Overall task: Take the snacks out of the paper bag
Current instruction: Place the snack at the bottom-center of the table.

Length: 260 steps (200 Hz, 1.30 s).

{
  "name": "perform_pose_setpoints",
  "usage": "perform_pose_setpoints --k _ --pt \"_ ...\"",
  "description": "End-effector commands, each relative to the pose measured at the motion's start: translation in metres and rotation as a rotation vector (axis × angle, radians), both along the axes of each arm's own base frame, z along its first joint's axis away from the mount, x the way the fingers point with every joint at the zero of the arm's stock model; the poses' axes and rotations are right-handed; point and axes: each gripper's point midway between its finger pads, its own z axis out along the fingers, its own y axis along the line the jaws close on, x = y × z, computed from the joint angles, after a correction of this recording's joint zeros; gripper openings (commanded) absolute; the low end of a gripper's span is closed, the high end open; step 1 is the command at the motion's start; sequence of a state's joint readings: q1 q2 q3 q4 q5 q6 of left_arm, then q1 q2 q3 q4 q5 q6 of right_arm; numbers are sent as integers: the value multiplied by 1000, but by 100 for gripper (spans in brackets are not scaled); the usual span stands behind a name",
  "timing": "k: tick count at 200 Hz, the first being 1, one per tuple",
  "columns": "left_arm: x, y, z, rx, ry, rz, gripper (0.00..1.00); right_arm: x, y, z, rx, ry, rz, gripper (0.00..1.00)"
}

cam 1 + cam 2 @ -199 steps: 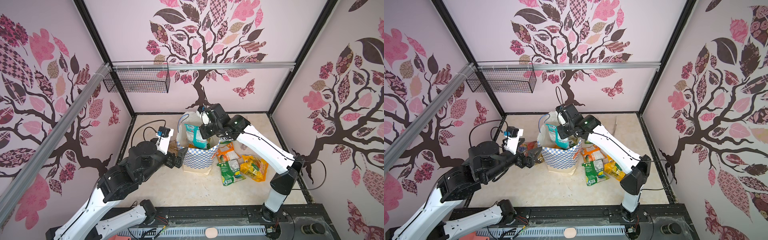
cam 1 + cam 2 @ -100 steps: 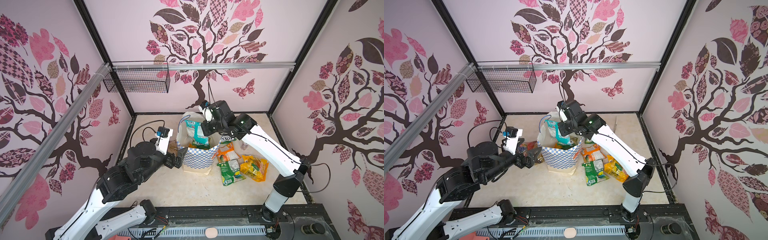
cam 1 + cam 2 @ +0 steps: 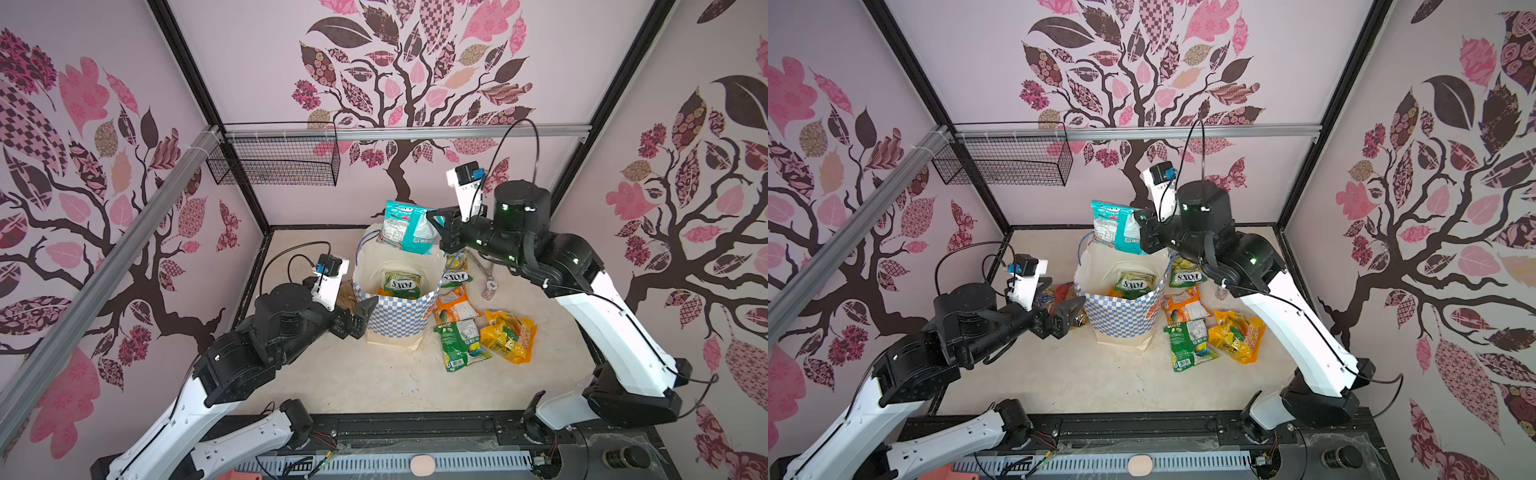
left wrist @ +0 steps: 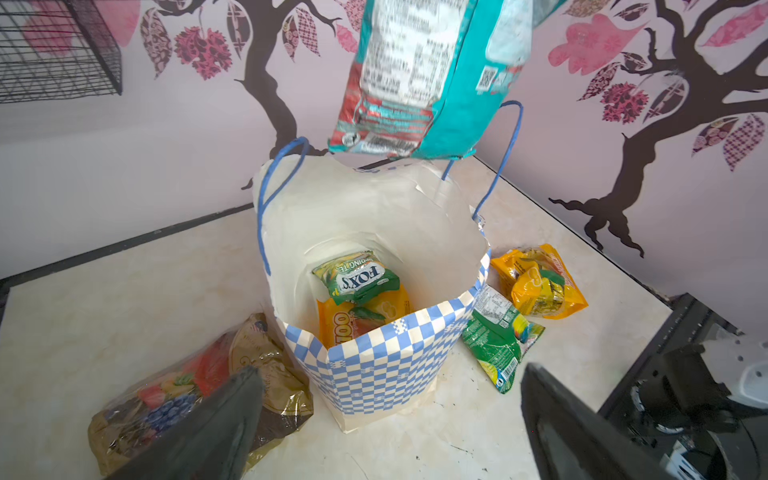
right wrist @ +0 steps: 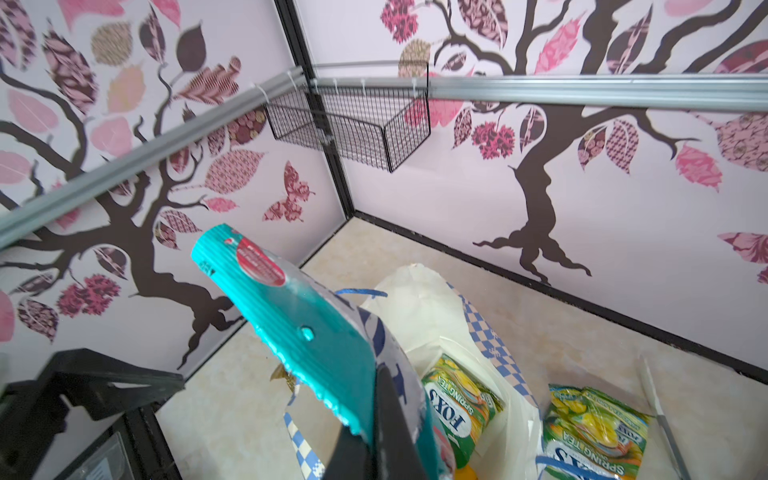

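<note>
Snacks [image 3: 459,345] total eight: one teal packet [image 3: 409,226] pinched in the right gripper [image 3: 435,226] above the paper bag [image 3: 397,322], two inside, four right of it, one left near the wide-spread left gripper [image 3: 365,318].

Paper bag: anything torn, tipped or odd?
The paper bag stands upright, but its rim looks ragged: the far wall rises high with a jagged edge, the near checkered side sits low. A green packet and an orange packet lie inside; nothing spilled.

Lab robot cell, tree-decal walls [image 3: 257,62]
</note>
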<state>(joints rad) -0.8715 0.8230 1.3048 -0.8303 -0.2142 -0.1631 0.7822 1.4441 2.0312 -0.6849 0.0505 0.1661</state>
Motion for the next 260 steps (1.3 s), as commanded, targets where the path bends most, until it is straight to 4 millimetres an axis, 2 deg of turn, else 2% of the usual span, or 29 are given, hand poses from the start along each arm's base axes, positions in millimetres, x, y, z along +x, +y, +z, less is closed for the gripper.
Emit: perform_pose_setpoints --k 1,24,56,108,144,168,205,224,260 --pt "-12 -18 5 -28 -19 -124 99 -32 -33 74 189 -147 -7 0" --pt "-21 -31 6 -40 -14 -214 99 -41 -60 91 234 -222 -81 0" --pt "-33 -42 7 -55 0 -311 98 -49 -109 97 270 -306 -259 0" --pt "-46 -52 11 -70 -8 -408 98 -57 -176 66 280 -344 -532 0" --pt "-54 -63 14 -82 -15 -487 98 -61 -204 35 236 -320 -654 0" --pt "-57 -69 13 -79 -6 -531 98 -63 -217 4 231 -275 -713 0" --pt "-53 -71 7 -55 2 -522 98 -64 -222 -55 192 -154 -739 0" --pt "-51 -70 3 -31 3 -512 98 -63 -215 -86 159 -75 -708 0" --pt "-41 -61 -9 71 6 -457 98 -66 -183 -146 1 41 -535 0"
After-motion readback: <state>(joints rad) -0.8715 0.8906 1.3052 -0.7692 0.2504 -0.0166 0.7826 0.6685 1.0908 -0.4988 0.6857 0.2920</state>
